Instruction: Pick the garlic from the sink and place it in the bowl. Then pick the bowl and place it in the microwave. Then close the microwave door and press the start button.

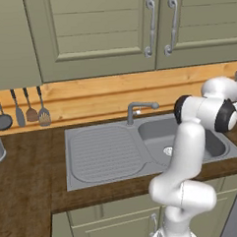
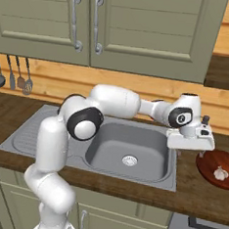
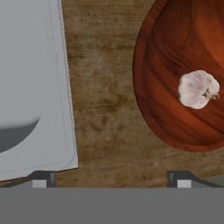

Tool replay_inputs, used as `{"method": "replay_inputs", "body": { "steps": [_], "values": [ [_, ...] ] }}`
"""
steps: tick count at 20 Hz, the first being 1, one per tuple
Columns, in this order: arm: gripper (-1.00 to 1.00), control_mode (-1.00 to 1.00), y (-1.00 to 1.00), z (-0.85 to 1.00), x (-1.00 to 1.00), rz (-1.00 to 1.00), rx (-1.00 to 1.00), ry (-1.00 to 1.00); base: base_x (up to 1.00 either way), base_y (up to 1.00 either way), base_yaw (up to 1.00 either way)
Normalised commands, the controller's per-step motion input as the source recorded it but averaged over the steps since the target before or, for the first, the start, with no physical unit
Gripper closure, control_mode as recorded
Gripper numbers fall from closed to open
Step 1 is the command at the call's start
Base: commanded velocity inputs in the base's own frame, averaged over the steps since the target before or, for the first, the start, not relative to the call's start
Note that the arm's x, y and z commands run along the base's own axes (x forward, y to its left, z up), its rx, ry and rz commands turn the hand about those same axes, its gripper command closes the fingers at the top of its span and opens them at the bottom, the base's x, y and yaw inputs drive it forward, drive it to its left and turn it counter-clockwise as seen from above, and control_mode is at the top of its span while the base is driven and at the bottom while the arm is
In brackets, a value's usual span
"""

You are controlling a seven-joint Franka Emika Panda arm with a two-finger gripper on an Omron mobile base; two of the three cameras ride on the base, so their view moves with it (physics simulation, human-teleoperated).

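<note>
The gripper (image 3: 109, 179) hangs above the dark wooden counter (image 3: 105, 109), its two finger tips spread as wide as they go and nothing between them; it sits over the strip of counter between the sink (image 3: 35, 87) and the bowl (image 3: 175, 118); the garlic (image 3: 197, 89) lies inside the bowl, on its floor, apart from the fingers; the bowl is shallow, glossy, reddish-brown with a wood grain; the garlic is a small whitish-pink bulb with a short stem nub; in the right base view the sink basin (image 2: 128, 147) holds just its round metal drain ring (image 2: 129, 160); behind the counter run a pale wooden backsplash (image 2: 138, 91) and olive-green wall cupboards (image 2: 119, 23); utensils (image 1: 21, 113) hang at the far left.
</note>
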Motion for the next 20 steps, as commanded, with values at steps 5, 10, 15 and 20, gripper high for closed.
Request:
{"method": "replay_inputs", "body": {
  "steps": [5, 10, 15, 20],
  "values": [
    [-1.0, -1.0, 0.0, -0.01, 0.24, 0.05, 0.0, 0.06, 0.0, 0.0, 0.0],
    [-1.0, -1.0, -0.11, 0.0, 0.42, 0.09, 0.0, 0.01, 0.0, 0.0, 0.0],
    [-1.0, -1.0, -0.24, -0.09, 0.31, 0.12, 0.0, 0.01, 0.0, 0.0, 0.0],
    [-1.0, -1.0, -0.21, -0.19, 0.28, 0.12, 0.0, 0.0, 0.0, 0.0, 0.0]
  ]
}}
